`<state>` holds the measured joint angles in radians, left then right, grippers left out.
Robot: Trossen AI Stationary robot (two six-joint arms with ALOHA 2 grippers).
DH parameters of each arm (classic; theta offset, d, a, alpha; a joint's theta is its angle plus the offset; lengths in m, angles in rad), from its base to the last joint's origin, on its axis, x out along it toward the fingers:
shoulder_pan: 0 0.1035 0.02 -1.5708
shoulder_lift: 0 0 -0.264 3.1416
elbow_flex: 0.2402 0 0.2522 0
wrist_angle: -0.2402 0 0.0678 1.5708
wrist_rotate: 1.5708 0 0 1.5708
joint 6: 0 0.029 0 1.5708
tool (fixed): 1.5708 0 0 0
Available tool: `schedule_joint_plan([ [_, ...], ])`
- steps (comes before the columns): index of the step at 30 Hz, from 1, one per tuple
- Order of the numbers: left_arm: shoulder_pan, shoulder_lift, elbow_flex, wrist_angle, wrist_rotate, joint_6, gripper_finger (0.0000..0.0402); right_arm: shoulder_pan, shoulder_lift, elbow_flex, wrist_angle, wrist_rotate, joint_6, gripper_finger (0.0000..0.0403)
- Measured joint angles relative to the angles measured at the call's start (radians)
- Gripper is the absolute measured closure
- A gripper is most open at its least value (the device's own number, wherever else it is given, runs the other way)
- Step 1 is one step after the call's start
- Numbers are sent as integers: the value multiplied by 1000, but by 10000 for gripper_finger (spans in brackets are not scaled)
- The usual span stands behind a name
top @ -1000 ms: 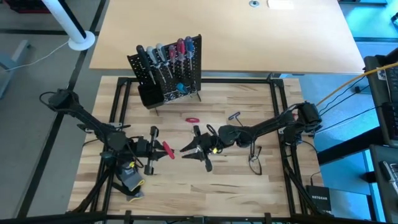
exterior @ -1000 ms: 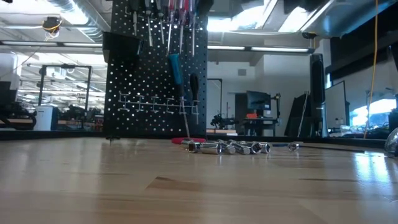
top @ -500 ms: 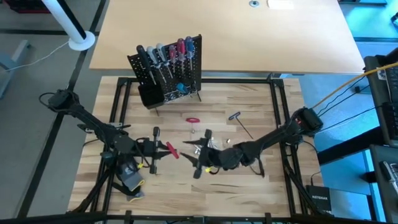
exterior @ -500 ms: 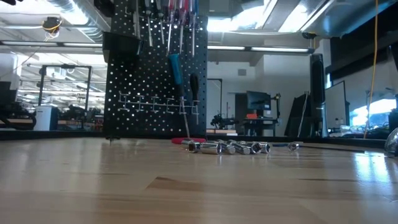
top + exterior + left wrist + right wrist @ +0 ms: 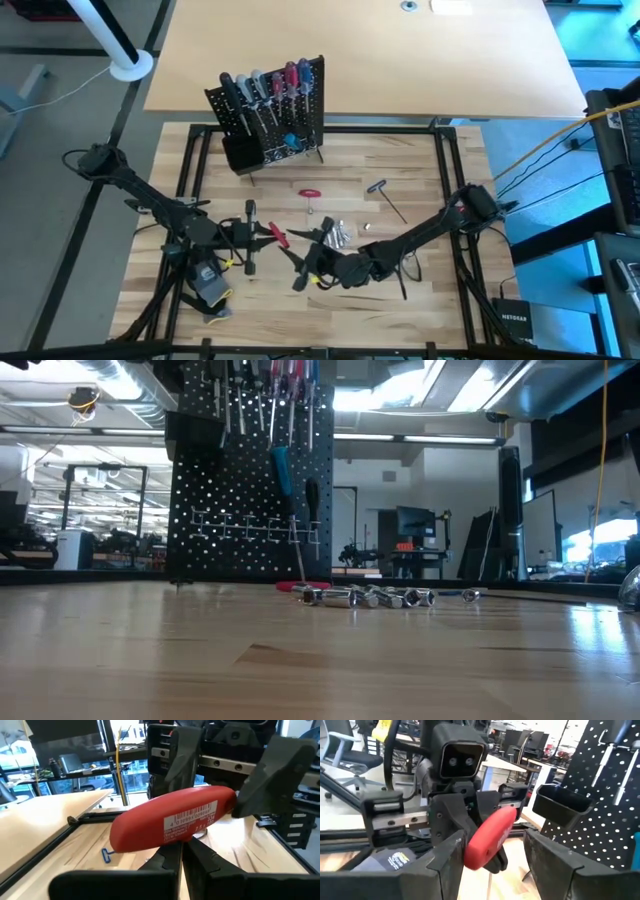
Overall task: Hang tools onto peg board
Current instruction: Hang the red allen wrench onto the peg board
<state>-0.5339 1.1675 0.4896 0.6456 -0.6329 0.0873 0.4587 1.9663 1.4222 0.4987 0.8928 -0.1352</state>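
A red-handled tool (image 5: 272, 236) with a barcode label (image 5: 192, 820) hangs above the table at near left, with my left gripper (image 5: 256, 236) shut on it. My right gripper (image 5: 303, 258) is open just right of it, one finger (image 5: 447, 865) on each side of the handle's free end (image 5: 480, 852); whether they touch it I cannot tell. The peg board (image 5: 272, 108) stands at the far left with several screwdrivers hanging on it and a black bin (image 5: 561, 802) at its lower corner. My left gripper holds the red-handled tool at its fingertips (image 5: 172, 857), which come in level from the table's left. The handle (image 5: 150, 827) lies across the fingertips and hides the place of contact. The tool is lifted clear of the table.
Silver bits (image 5: 338, 235) lie in a cluster mid-table, also seen in the low view as silver bits (image 5: 370, 597). A small red piece (image 5: 310, 192) and a blue-handled tool (image 5: 380, 190) lie nearer the peg board. A grey glove (image 5: 210, 290) sits under the left arm.
My right gripper has turned almost in place until it points at the tool in my left gripper. The red-handled tool has moved a little right and down with my left gripper.
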Motion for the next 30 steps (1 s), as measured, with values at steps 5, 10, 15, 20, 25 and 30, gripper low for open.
schedule_joint_plan([
  [5, 0, 0, 0, 1, -2, 8, 400, -18, 0, 1, -2, -20, 54, 212],
  [10, 0, 0, 0, -1, -1, 19, 400, -32, 2, 1, -1, -82, 58, 273],
  [15, -1, 0, -1, -2, -7, 16, 400, -32, 2, 1, -14, -71, 53, 346],
  [20, 0, 0, -1, -2, -6, 8, 397, -32, 2, 1, -14, -62, 28, 346],
  [25, 0, 0, -1, -10, -7, 28, 356, -32, 2, 1, -12, -31, -5, 346],
  [30, -32, -42, -1, -68, -64, 41, 297, -21, 1, 0, 7, 22, -56, 346],
])
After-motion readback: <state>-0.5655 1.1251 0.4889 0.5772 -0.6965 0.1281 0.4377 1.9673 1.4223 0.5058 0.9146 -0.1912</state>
